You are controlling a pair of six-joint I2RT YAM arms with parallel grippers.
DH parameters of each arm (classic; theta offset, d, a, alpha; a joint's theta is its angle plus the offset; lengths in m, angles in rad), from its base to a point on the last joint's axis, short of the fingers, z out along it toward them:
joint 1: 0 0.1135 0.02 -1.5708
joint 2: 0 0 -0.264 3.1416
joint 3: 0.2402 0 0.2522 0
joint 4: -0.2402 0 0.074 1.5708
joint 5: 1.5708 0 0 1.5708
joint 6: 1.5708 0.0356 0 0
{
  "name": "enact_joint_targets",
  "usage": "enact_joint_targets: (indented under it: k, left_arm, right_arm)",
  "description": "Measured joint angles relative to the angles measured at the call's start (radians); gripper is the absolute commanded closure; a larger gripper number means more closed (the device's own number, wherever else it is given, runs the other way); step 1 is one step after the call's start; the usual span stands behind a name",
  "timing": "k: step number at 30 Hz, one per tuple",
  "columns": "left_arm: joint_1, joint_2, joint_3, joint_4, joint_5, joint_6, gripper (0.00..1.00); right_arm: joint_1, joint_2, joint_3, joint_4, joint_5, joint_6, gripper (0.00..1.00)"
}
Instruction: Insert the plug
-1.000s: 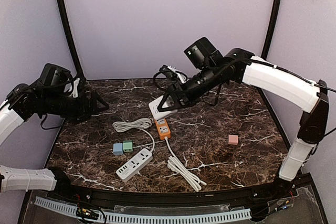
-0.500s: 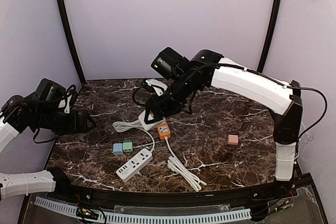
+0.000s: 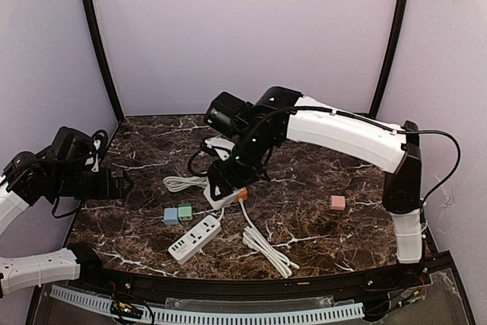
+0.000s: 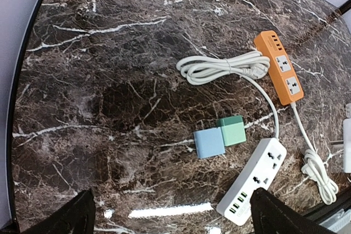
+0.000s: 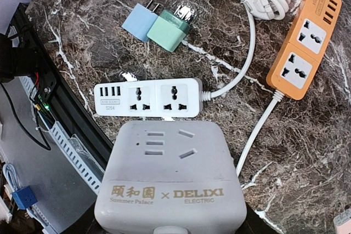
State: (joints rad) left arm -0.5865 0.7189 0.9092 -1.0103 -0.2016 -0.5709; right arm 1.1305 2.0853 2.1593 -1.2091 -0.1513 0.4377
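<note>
Overview, wrists downward; white strip (image 3: pixel 194 239) shared

Right arm (image 3: pixel 342 131): lower link upright at the right side, long white link stretched leftward across the middle, elbow high. Its wrist (image 3: pixel 228 116) bends down and toward the near edge. Right pincer (image 3: pixel 226 186) points steeply down, closed on a socket cube (image 5: pixel 170 184) that fills the lower half of the right wrist view and hides the fingers there. Left arm (image 3: pixel 57 173): folded back at the far left, forearm roughly level, pointing right. Left pincer (image 3: pixel 114 183) hangs in the air holding nothing, jaws spread wide; the dark fingertips (image 4: pixel 77 215) sit at opposite bottom corners of the left wrist view. The arms are well apart.
</note>
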Motion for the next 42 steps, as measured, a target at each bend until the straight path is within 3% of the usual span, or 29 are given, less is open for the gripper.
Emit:
enact_joint_targets:
  k: [13,23,42]
  left_arm:
    - [0.000,0.009,-0.033,0.126,-0.072,0.087,0.01]
    - [0.000,0.055,-0.057,0.169,-0.103,0.108,0.01]
    - [0.000,0.005,-0.074,0.172,-0.124,0.108,0.01]
  right_arm:
    - [0.037,0.188,0.055,0.006,0.000,-0.021,1.00]
    - [0.037,0.197,0.058,0.008,0.017,-0.018,1.00]
    - [0.039,0.276,0.103,0.028,0.029,0.021,1.00]
